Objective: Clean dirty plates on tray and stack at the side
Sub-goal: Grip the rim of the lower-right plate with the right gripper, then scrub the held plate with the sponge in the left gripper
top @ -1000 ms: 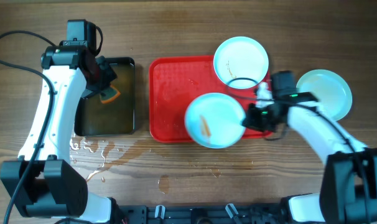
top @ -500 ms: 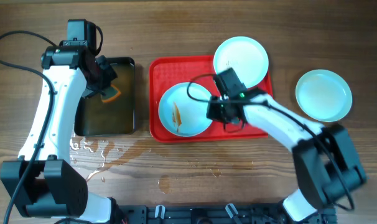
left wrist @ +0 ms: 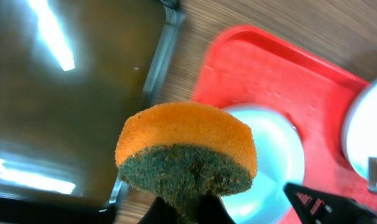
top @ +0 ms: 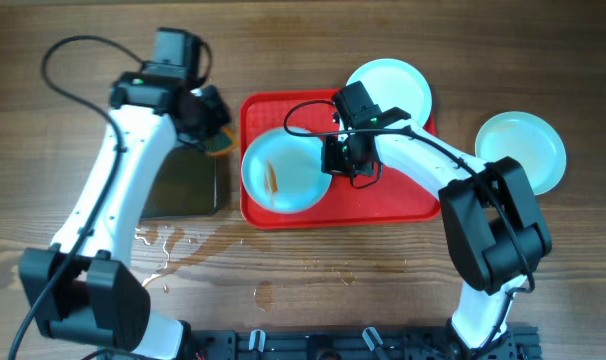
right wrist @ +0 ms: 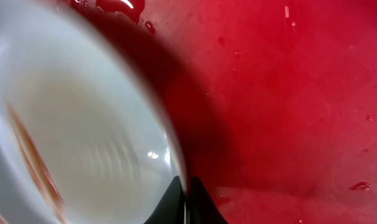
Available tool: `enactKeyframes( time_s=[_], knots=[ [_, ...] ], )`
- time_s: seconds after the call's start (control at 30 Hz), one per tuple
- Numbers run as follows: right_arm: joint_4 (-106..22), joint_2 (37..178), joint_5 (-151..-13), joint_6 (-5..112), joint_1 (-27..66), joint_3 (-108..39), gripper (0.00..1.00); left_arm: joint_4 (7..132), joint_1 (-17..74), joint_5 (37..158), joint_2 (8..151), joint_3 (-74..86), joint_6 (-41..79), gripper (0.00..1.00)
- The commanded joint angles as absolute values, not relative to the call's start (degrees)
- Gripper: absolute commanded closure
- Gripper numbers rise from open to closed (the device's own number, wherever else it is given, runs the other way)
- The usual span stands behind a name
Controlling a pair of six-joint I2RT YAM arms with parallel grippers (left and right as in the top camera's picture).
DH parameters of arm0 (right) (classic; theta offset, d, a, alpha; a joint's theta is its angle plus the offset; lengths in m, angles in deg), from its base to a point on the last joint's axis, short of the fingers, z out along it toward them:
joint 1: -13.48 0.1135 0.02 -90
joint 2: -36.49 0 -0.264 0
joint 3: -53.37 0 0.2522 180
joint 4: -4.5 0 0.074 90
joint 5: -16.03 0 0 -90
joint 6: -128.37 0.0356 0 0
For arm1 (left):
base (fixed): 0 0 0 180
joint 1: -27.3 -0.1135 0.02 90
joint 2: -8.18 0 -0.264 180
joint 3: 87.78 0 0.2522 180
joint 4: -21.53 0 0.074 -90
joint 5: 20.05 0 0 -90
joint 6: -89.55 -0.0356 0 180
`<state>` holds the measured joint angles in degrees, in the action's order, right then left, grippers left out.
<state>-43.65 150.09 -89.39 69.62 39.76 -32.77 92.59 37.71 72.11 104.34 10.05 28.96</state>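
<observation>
A pale blue plate with a brown-orange smear sits tilted over the left half of the red tray. My right gripper is shut on its right rim; the wrist view shows the rim pinched between the fingers, above the tray base. My left gripper is shut on an orange-and-green sponge and holds it just left of the tray, above the pan's right edge. A second plate lies on the tray's far right corner. A third plate lies on the table right of the tray.
A black rectangular pan of dark liquid stands left of the tray, partly under my left arm. Water puddles spread on the wooden table in front of the pan and tray.
My right gripper has carried the smeared plate leftward across the tray. My left arm has swung right from the pan, bringing the sponge to the tray's left edge.
</observation>
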Motion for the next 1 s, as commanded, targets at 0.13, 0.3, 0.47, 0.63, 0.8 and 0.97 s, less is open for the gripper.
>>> enactKeyframes(
  time_s=[0.13,0.3,0.47,0.63,0.8,0.97],
  knots=[
    [-45.4,151.4,-92.0,71.5,37.8,-33.5,0.96,86.9,48.3,74.4,117.0,10.2,30.2,0.96],
    [-45.3,151.4,-92.0,71.3,37.8,-33.4,0.96,82.9,51.4,73.4,127.2,10.2,26.6,0.96],
    [-45.3,151.4,-92.0,71.3,37.8,-33.4,0.96,84.2,53.0,71.6,130.4,7.7,19.5,0.96],
    [-45.4,151.4,-92.0,71.3,37.8,-33.4,0.96,84.3,52.9,86.2,130.4,6.9,2.3,0.96],
    [-45.2,151.4,-92.0,71.4,37.8,-33.4,0.96,82.9,46.1,74.1,130.3,7.0,19.1,0.96],
    [-45.1,151.4,-92.0,71.4,37.8,-33.4,0.95,88.4,41.7,81.7,130.3,7.0,25.2,0.96]
  ],
)
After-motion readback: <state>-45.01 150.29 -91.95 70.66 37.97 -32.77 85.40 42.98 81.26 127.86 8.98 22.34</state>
